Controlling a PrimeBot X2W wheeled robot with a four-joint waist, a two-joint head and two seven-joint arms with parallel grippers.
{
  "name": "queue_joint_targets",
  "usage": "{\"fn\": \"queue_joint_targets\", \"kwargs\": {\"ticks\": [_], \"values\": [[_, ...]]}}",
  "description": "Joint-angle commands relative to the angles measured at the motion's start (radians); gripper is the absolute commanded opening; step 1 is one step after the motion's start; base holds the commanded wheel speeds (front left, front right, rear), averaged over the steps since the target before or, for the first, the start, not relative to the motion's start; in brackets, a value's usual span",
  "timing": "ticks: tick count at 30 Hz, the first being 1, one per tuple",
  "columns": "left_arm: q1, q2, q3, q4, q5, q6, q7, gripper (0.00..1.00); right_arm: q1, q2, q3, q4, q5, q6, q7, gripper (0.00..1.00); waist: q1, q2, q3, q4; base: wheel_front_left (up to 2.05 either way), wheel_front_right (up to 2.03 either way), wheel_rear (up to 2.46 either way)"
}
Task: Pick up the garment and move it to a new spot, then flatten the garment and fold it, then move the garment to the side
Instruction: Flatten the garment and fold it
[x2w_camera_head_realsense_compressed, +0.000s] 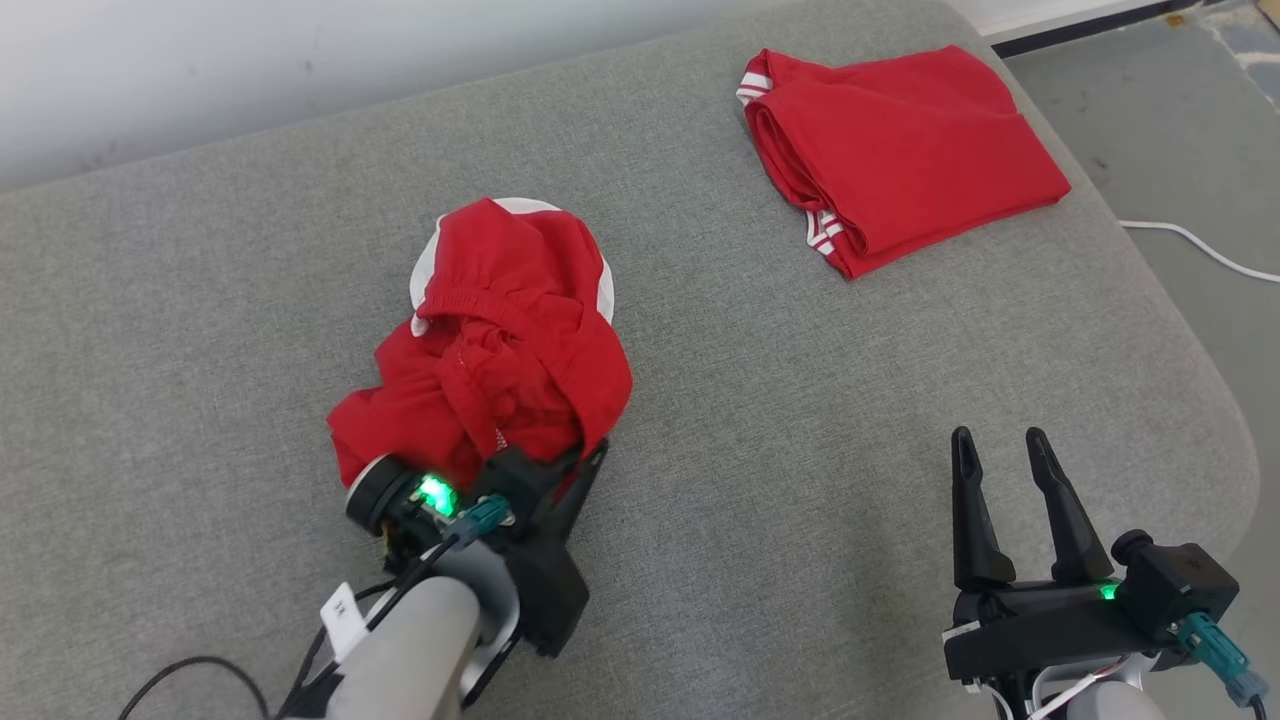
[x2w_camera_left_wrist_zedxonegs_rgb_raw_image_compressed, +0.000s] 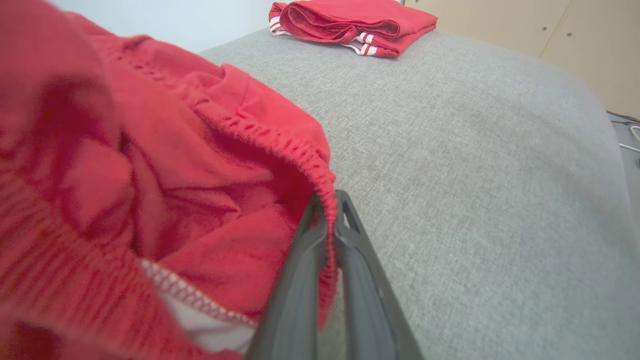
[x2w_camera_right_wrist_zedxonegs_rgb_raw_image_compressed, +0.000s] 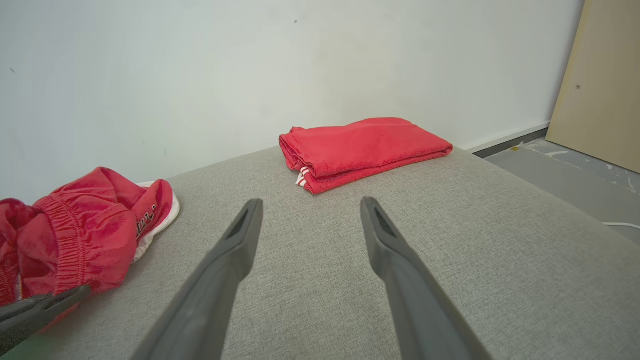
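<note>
Clamping: left gripper pinched together on the gathered hem of the crumpled red garment; garment heaped on the grey cushion, about 9 o'clock from centre in head view; right gripper at 4 o'clock, fingers spread apart over the cushion; folded red cloth at 1 o'clock, well apart from the heap

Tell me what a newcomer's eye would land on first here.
The crumpled red garment, heaped left of the middle on the grey cushion, stands out first, its elastic hem pinched in the shut left gripper. Next comes the folded red garment at the far right corner. The right gripper hangs open over bare cushion at the near right, holding nothing.
</note>
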Motion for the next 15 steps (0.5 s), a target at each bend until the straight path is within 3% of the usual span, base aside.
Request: {"fn": "queue_joint_targets", "kwargs": {"ticks": [1,8,15], "values": [[-0.028,-0.019,-0.011,0.001,-0.003,0.002,-0.003,0.0,-0.005,0.002,0.0,-0.001,0.0,-0.002,-0.001,1.0,-0.0002,-0.0002,-0.004,0.001,0.0,0.0,0.0],[-0.082,-0.054,-0.091,-0.104,-0.056,0.002,-0.002,0.0,0.006,0.001,-0.007,0.01,-0.006,-0.002,-0.001,1.0,-0.0002,-0.0002,-0.032,0.01,0.0,0.0,0.0],[-0.178,-0.063,-0.193,-0.325,-0.16,0.006,-0.002,0.0,0.018,0.001,-0.029,0.021,-0.018,-0.002,0.0,1.0,-0.0002,-0.0002,-0.083,0.028,0.0,0.0,0.0]]}}
